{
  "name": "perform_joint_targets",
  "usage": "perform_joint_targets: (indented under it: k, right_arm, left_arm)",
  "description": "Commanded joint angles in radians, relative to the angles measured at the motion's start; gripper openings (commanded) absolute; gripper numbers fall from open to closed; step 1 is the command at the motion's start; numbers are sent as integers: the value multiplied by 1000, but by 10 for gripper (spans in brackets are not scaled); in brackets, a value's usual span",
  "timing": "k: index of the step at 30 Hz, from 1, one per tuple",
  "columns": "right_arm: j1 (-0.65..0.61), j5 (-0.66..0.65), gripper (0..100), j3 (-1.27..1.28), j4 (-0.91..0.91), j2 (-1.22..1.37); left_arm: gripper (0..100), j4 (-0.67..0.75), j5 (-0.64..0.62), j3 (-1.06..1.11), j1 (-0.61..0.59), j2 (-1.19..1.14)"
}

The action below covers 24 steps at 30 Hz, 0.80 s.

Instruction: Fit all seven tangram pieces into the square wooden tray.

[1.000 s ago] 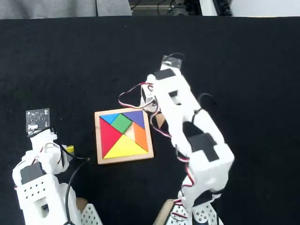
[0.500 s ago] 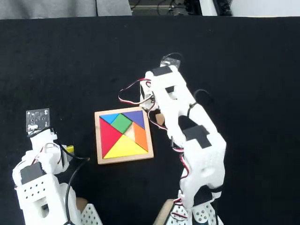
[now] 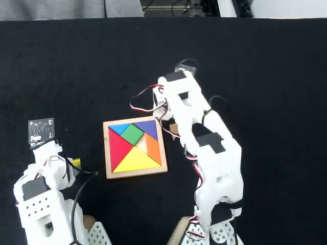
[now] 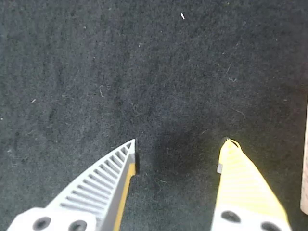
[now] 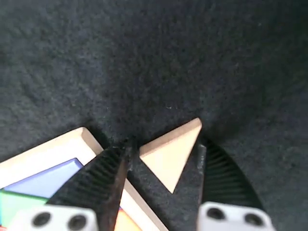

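Observation:
The square wooden tray [image 3: 107, 150] lies mid-table and holds several coloured pieces, with a bare triangular gap [image 3: 141, 146] near its middle. A plain wooden triangle [image 3: 174, 129] lies flat on the black cloth just off the tray's right edge. My right gripper [image 3: 170, 126] hangs over it. In the right wrist view the triangle [image 5: 171, 153] sits between the two black fingers of the open right gripper [image 5: 163, 147], beside the tray's corner [image 5: 83, 134]. My left gripper [image 4: 180, 144] is open over bare cloth, left of the tray.
The left arm's base [image 3: 41, 204] sits at the front left, and a small black tag board [image 3: 41, 130] stands above it. The tray's edge [image 4: 304, 183] shows beside the left gripper. Black cloth covers the table all around.
The right arm's upper links have swung left and folded more upright, while its gripper stayed at the wooden triangle. The left arm and the tray have not moved.

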<state>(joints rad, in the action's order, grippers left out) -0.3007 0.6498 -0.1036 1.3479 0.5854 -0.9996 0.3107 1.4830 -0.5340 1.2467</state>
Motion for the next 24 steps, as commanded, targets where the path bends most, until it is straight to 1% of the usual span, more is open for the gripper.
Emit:
perform_joint_targets:
  k: [1, 10, 17, 22, 24]
  right_arm:
    - [8, 2, 159, -53, -5, 2]
    - [5, 0, 155, -54, 18, 2]
    - [8, 0, 44, -56, 15, 2]
    - [8, -2, 37, -58, 17, 1]
    - [8, -29, 34, -84, 38, -1]
  left_arm:
    - [270, 17, 0, -2, -7, 8]
    - [270, 17, 0, -2, -5, 8]
    - [270, 17, 0, -2, -5, 8]
    - [270, 17, 0, -2, -4, 8]
    - [270, 17, 0, -2, -4, 8]
